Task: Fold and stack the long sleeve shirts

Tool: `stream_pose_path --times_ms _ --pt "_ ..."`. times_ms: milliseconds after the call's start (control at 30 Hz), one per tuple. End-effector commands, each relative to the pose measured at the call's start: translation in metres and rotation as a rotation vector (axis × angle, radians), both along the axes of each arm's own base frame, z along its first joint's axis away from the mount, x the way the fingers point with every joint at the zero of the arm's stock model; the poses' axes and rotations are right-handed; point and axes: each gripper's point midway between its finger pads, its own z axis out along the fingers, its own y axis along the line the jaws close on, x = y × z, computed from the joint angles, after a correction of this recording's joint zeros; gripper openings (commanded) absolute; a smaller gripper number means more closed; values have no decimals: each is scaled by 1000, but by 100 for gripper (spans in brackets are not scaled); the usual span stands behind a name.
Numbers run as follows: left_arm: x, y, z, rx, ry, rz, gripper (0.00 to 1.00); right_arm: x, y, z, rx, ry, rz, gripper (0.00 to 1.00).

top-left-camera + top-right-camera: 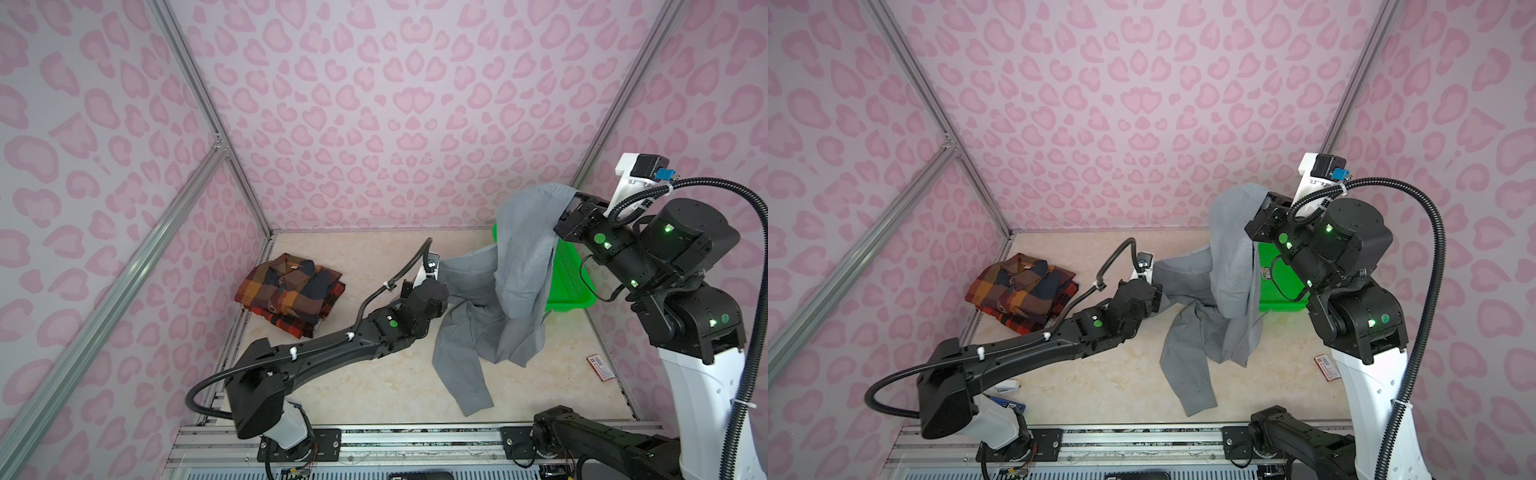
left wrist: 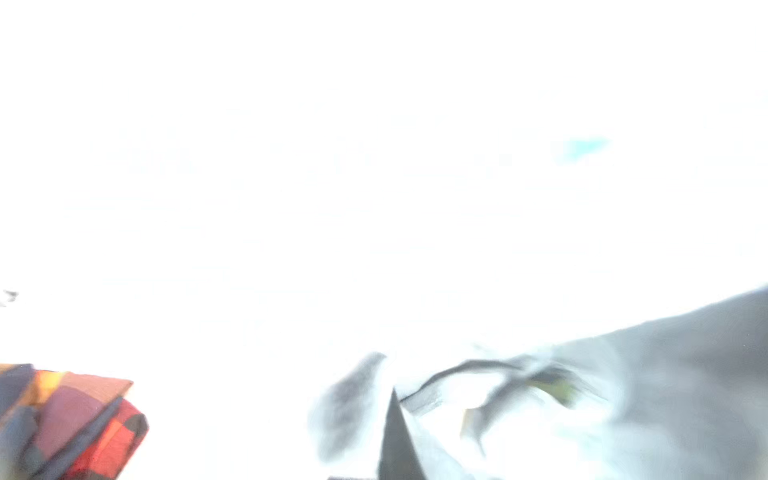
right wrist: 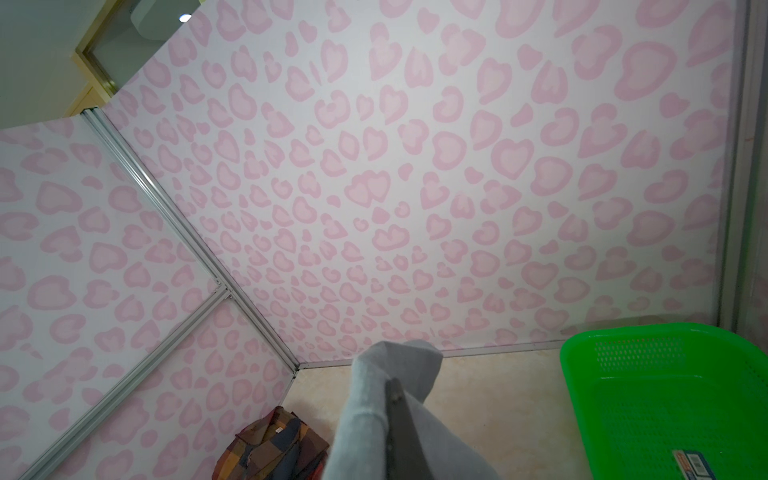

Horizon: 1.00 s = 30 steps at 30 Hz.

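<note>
The plaid shirt (image 1: 291, 295) is seen at the far left of the bench (image 1: 365, 395), folded into a compact pile with its collar uppermost, well apart from everything else. Toward the middle, the left hand (image 1: 442, 286) is held low over the bench at the left edge of the gray shirt (image 1: 523, 257). It is clenched, and a band of gray cloth runs from it toward the right, so the cloth appears to be grasped there. The left wrist view is washed out and blurred, and little more can be told from it.

Further right, the gray shirt is held high by the right hand (image 3: 392, 386), which is clenched on a bunched fold. The rest of the shirt hangs down, with one sleeve (image 1: 461, 374) laid out toward the near edge. A green basket (image 1: 569, 282) at the far right is partly hidden behind the hanging cloth. A small red packet (image 1: 600, 365) lies at the near right.
</note>
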Motion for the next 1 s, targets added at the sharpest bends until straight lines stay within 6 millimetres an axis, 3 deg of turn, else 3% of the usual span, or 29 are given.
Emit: stream_pose_path --times_ms 0,100,233,400,533,633,767,867,967 --pt "-43 21 -12 10 161 -125 4 -12 -5 17 11 -56 -6 0" --pt "-71 51 17 -16 195 -163 4 -26 -15 22 -6 -68 -37 0" --pt "-101 87 75 -87 175 -207 3 -54 -24 39 -19 -112 -39 0" --pt "-129 134 161 -233 58 -209 2 -105 -17 82 -3 -248 72 0" --pt "-149 152 212 -286 19 -260 2 -144 -27 116 50 -340 100 0" --pt "-158 163 247 -317 -20 -289 2 -161 -39 132 78 -385 78 0" --pt "-158 185 277 -293 -62 -241 3 -148 -54 131 58 -359 -34 0" --pt "-148 189 274 -223 -85 -181 4 -112 -50 112 -17 -272 -104 0" --pt "-134 184 257 -130 -78 -121 4 -70 -40 91 -107 -180 -171 0"
